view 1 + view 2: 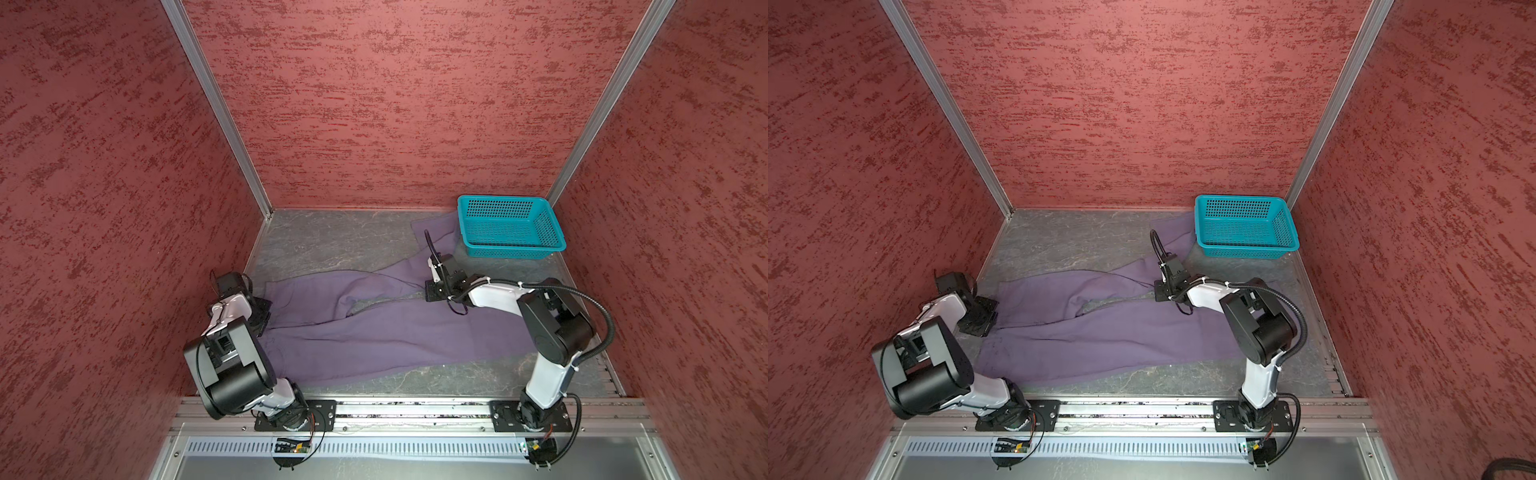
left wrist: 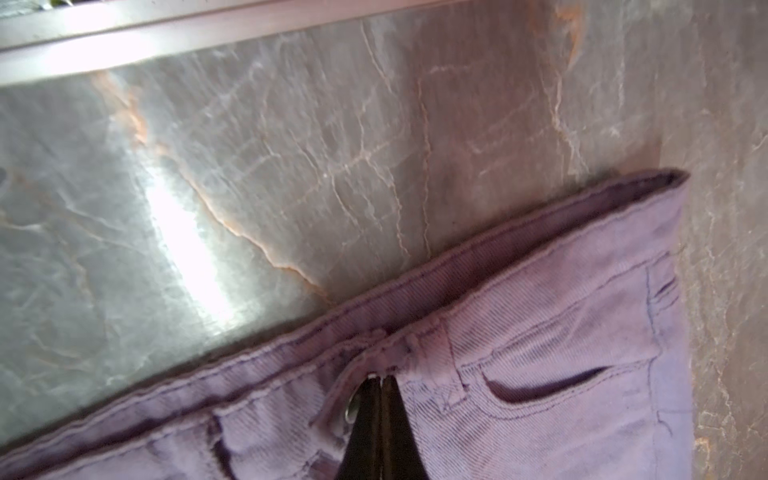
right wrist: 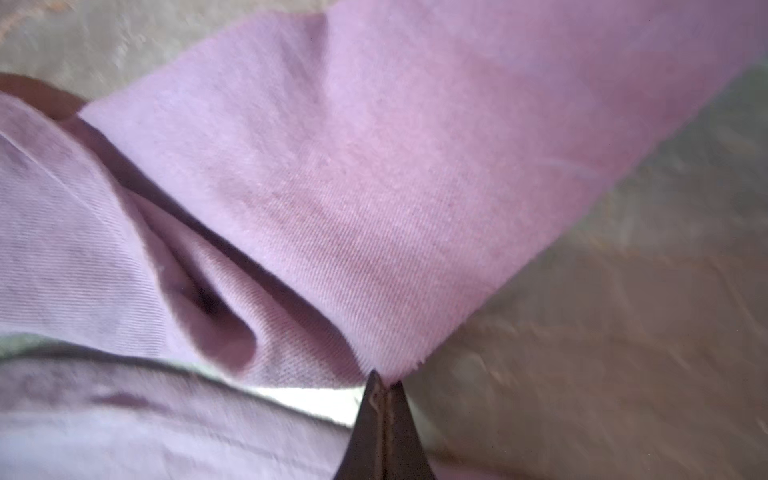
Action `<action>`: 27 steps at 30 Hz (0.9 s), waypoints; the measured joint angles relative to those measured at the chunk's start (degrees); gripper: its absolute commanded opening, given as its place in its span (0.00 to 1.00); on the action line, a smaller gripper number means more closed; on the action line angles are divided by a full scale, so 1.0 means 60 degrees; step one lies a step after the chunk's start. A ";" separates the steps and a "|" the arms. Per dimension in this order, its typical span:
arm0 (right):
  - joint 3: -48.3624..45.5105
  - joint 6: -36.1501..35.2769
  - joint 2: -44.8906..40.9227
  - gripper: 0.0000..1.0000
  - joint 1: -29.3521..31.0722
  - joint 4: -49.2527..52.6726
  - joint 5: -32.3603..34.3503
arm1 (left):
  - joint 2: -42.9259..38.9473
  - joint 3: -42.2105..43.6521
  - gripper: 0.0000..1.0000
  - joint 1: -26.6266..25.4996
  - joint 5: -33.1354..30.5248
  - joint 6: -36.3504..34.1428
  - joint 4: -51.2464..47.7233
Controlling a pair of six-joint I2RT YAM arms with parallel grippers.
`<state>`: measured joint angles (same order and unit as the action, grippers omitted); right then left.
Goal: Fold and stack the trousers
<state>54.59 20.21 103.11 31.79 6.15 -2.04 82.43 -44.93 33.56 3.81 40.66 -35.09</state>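
Left pincer (image 2: 380, 384) clamps trousers (image 2: 540, 332) | muted purple, unfolded | legs parted

Both top views overlook the whole table (image 1: 332, 245); wrist cameras sit close over trousers (image 2: 540, 332).

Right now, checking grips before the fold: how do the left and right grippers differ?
The left gripper pinches the trousers at the waistband, beside the button; the right gripper pinches a leg's edge. The left gripper works at the waistband end, the right gripper farther back, nearer the basket. Both are shut on cloth.
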 measured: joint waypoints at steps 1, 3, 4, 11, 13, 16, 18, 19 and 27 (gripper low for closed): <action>-0.0244 0.0073 -0.0113 0.00 0.0000 -0.0015 0.0000 | -0.0015 0.0000 0.00 0.0033 0.0007 -0.0004 -0.0018; -0.0590 0.0186 -0.0317 0.00 0.0000 -0.0200 0.0018 | -0.0087 0.0000 0.00 0.0069 0.0025 0.0000 -0.0084; -0.0699 0.0244 -0.0379 0.00 0.0000 -0.0288 0.0025 | -0.0153 -0.0004 0.10 0.0069 0.0025 0.0000 -0.0142; -0.0841 0.0353 -0.0470 0.00 0.0000 -0.0433 0.0029 | -0.0539 -0.0084 0.76 -0.0597 0.0306 0.0007 -0.0255; -0.0765 0.0353 -0.0415 0.00 0.0000 -0.0404 0.0022 | -0.0211 -0.0357 0.76 -0.1024 0.0379 0.0069 -0.0295; -0.0667 0.0382 -0.0324 0.00 0.0000 -0.0419 -0.0015 | 0.0525 -0.0962 0.79 -0.1668 0.0375 0.0175 -0.0237; -0.0670 0.0426 -0.0324 0.00 0.0000 -0.0430 -0.0055 | 0.0998 -0.1351 0.80 -0.2095 0.0342 0.0291 -0.0160; -0.0678 0.0463 -0.0324 0.00 0.0000 -0.0437 -0.0058 | 0.1249 -0.1555 0.81 -0.2299 0.0317 0.0350 -0.0142; -0.0976 0.0637 -0.0535 0.00 0.0000 -0.0565 -0.0066 | 0.2390 -0.2412 0.10 -0.2943 0.0091 0.0656 -0.0153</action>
<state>48.73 24.03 99.90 31.79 2.76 -2.44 96.77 -59.40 15.90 4.36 44.60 -36.01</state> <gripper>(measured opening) 0.042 0.466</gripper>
